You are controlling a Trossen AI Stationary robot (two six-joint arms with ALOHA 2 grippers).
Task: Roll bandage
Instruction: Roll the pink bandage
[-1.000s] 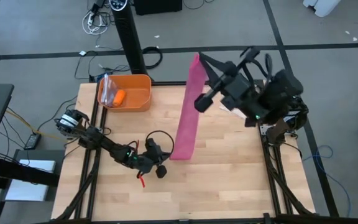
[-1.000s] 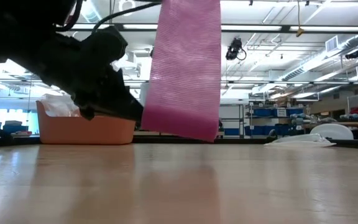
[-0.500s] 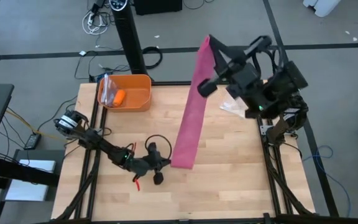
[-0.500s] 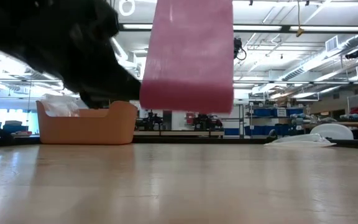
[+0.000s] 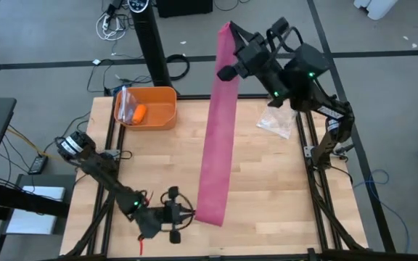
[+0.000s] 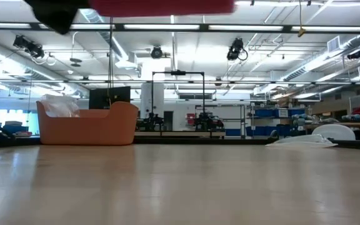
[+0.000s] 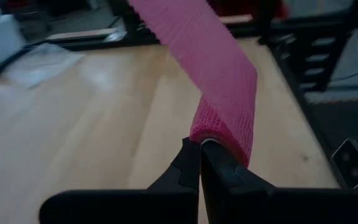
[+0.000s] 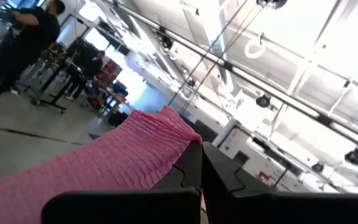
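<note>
The bandage (image 5: pixel 216 123) is a long magenta-pink strip stretched in the air above the wooden table (image 5: pixel 267 188), from high over the far edge down toward the near edge. My right gripper (image 5: pixel 231 32) is shut on its upper end, beyond the far edge. My left gripper (image 5: pixel 193 214) is shut on its lower end near the front of the table. In the low view only the strip's bottom edge (image 6: pixel 161 6) shows, at the very top, clear of the table. My left gripper pinches the bandage's lower end (image 7: pixel 216 134) between its two fingers, where the fabric curls over into a small roll. The fingers come nearly level from the table's left. That end is lifted clear of the table, the strip running straight up and away from it. My right gripper pinches the bandage's upper end (image 8: pixel 173 134) between its two fingers, near the end's edge. The fingers point slightly upward, high above the table's far edge. The strip runs down from them in a straight line toward the left gripper.
An orange bin (image 5: pixel 151 116) with a small orange object (image 5: pixel 139 112) and crinkly plastic stands at the far left corner. A clear plastic bag (image 5: pixel 276 119) lies at the right edge. A black post (image 5: pixel 151 43) rises behind the far edge.
My left gripper has gone toward the table's near edge and upward with the bandage's lower end, which has risen to the very top of the low view. My right gripper has swung toward the far edge with the upper end. The strip now spans a longer stretch, drawn straight.
</note>
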